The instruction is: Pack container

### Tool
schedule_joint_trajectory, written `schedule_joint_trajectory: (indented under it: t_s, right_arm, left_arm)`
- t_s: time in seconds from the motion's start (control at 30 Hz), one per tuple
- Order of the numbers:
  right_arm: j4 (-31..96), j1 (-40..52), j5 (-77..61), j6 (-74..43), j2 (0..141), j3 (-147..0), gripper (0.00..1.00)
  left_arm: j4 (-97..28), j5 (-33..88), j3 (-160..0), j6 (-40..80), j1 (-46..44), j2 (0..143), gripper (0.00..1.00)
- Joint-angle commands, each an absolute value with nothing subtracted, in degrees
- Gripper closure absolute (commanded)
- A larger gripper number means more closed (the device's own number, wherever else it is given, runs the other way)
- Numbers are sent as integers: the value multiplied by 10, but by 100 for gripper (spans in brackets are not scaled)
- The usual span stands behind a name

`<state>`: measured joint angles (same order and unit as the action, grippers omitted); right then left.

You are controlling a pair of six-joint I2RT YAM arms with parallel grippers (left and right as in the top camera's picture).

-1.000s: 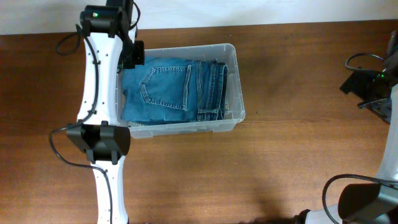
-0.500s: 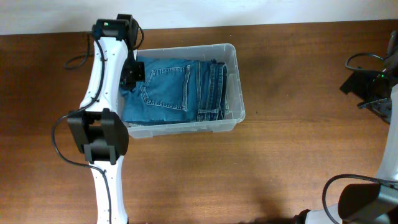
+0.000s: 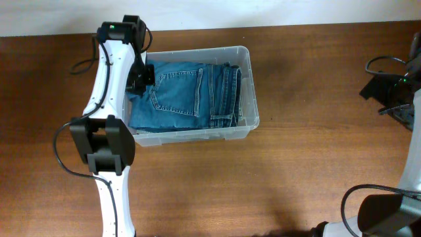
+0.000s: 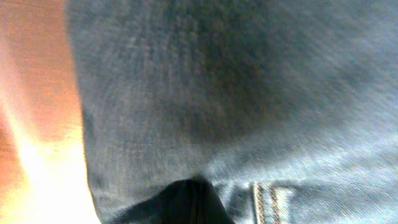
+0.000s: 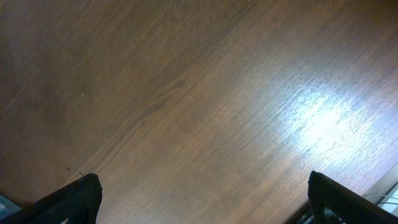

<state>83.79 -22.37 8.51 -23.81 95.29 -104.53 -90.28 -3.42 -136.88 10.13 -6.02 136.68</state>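
Left gripper (image 3: 140,78) is pressed into jeans (image 3: 191,92) beneath it; its jaws are shut. Denim may be snagged and dragged from the container (image 3: 254,99) on withdrawal.

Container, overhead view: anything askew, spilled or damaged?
Nothing stands out. The folded jeans lie flat inside the container, nothing hangs over its rim, and the left hand sits low over one end of them.

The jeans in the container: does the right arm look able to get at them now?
Probably not easily. The right gripper hangs over bare table at the far right, well apart from the jeans in the container, and the left gripper is down on them. Nothing lies between, though.
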Motion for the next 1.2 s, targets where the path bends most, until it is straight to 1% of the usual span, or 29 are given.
schedule_joint_trajectory:
  t_s: [0.0, 0.07, 0.3, 0.43, 0.6, 0.83, 0.93, 1.03, 1.17]
  right_arm:
    - [838, -226, 86, -243, 944, -1044, 2]
    - [838, -226, 86, -243, 944, -1044, 2]
    - [838, -226, 86, -243, 944, -1044, 2]
    - [838, -226, 86, -243, 944, -1044, 2]
    - [838, -226, 86, -243, 944, -1044, 2]
    - [838, -226, 86, -243, 945, -1044, 2]
    - [838, -226, 86, -243, 945, -1044, 2]
    - [838, -226, 86, -243, 945, -1044, 2]
    - [838, -226, 86, -243, 945, -1044, 2]
  left_arm:
    - [-909, -21, -1437, 94, -63, 1378, 99]
    - [-895, -22, -1457, 94, -63, 1378, 99]
    - [-800, -21, -1434, 94, -63, 1385, 99]
    - [-789, -21, -1432, 94, -63, 1409, 99]
    - [-817, -21, -1432, 94, -63, 1460, 99]
    - [-843, -21, -1454, 94, -63, 1464, 99]
    - [-879, -11, -1509, 94, -64, 1458, 99]
    - [-929, -2, -1602, 94, -64, 1437, 99]
    - [-967, 58, -1657, 93, -64, 1411, 99]
